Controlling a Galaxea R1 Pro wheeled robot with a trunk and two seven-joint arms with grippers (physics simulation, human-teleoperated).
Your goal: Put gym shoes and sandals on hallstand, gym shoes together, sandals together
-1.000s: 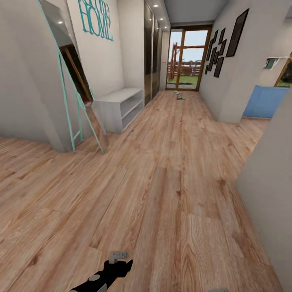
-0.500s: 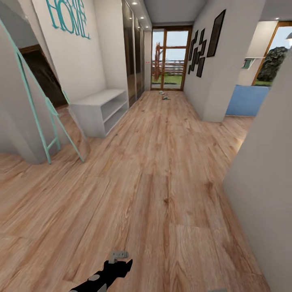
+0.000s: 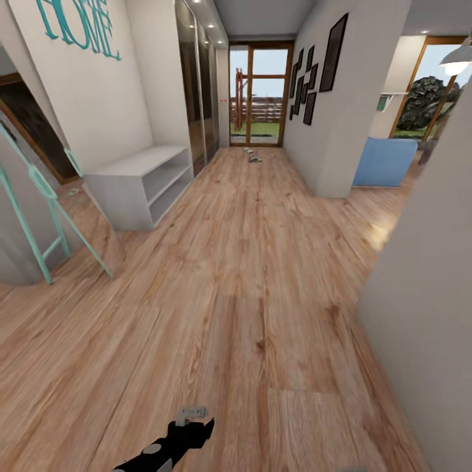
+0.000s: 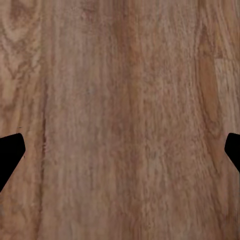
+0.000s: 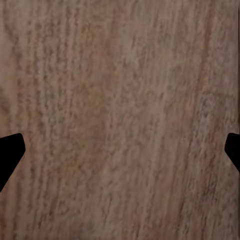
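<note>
The left hand (image 4: 120, 150) was spread wide, its two black fingertips (image 4: 10, 155) far apart, holding and touching nothing, only the corridor floor (image 4: 120, 100) between them. The right hand (image 5: 120, 150) was equally wide apart and empty over the same planks. In the head view the left arm's tip (image 3: 190, 423) showed low and near.

One hallstand (image 3: 141, 183) stood against the left wall, its long axis running along the corridor, open shelves facing right; both shelf levels and the flat top looked bare. Far down the corridor, on the floor near the glass door (image 3: 259, 95), lay small shapes that were the shoes (image 3: 252, 156); they were too small to count, sort or tell which way they pointed. One teal-framed mirror (image 3: 46, 203) leaned at the near left.
</note>
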